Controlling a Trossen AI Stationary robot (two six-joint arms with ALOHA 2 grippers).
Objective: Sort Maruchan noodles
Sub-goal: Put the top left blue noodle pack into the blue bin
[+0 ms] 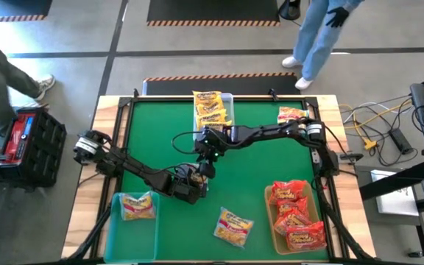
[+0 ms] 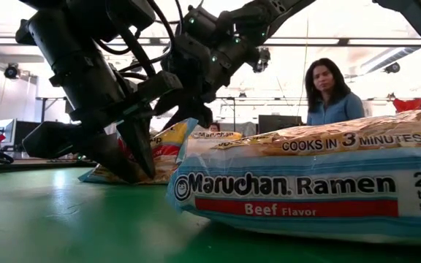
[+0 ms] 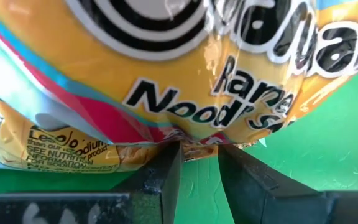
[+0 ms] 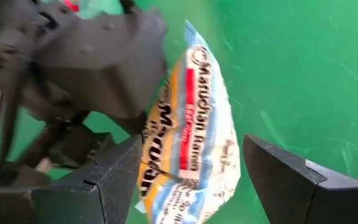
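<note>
Left claw: reaching over counter, gripping yellow-blue noodle packet by its edge. Right claw: hovering just beside it, fingers spread wide, holding nothing.

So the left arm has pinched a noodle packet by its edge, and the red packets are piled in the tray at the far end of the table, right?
Not quite. The high view shows the red packets piled in the tray at the near right corner; the far tray holds yellow-orange ones. The left gripper does pinch a noodle packet by its edge.
</note>
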